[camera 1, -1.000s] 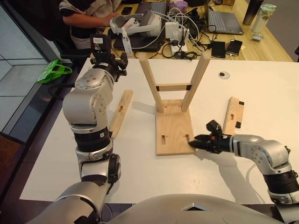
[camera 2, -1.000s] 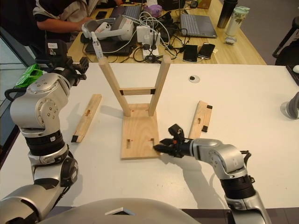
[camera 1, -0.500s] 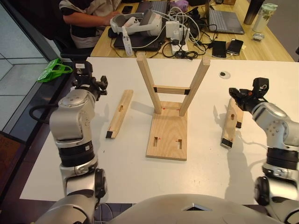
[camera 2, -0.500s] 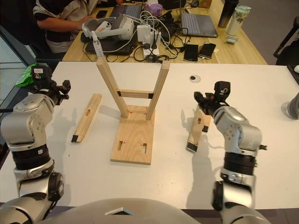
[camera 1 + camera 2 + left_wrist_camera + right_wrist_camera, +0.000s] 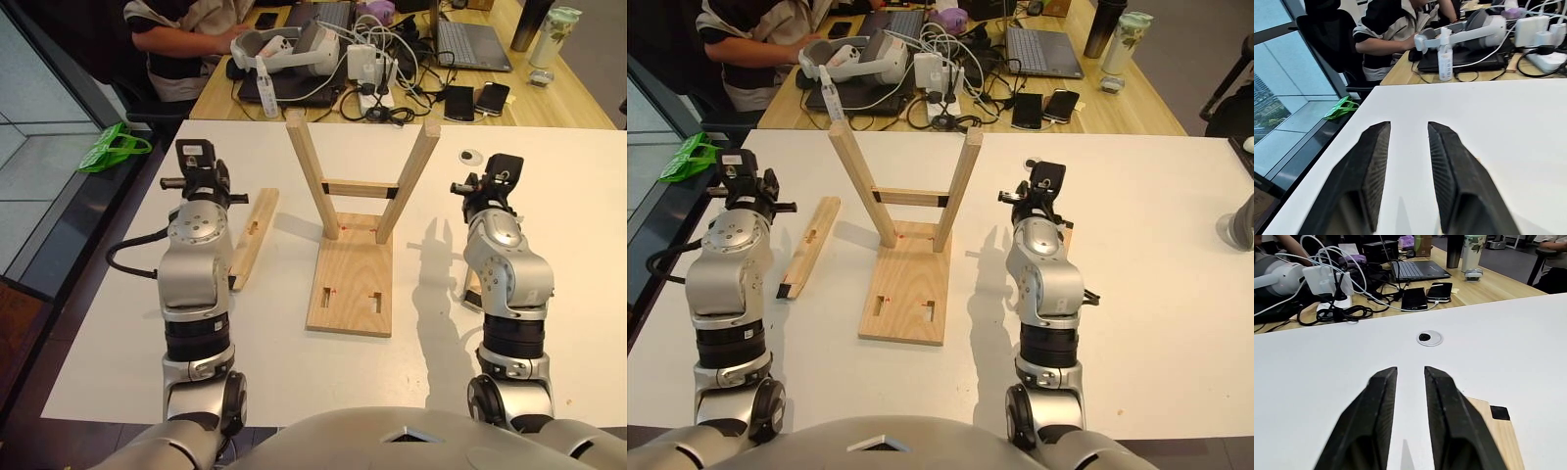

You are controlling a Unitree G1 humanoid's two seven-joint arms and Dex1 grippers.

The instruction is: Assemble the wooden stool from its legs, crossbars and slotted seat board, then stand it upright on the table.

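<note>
White table [image 5: 118, 333] | leg pair [image 5: 314, 176] in pale wooden seat board [image 5: 353, 294] | left pincer [image 5: 1408, 128], right pincer [image 5: 1409, 373] released | loose legs [image 5: 253, 235] beside them, unfitted

Four legs [image 5: 316, 174] [image 5: 409, 178] [image 5: 253, 235] [image 5: 1500, 440], two crossbars [image 5: 362, 188], one seat board [image 5: 353, 266]

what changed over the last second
The right pincer left the near corner of the seat board and swung back over the right loose leg, open and empty; the board ended slightly further left. The left pincer shifted slightly leftward. The left loose leg stayed.
</note>
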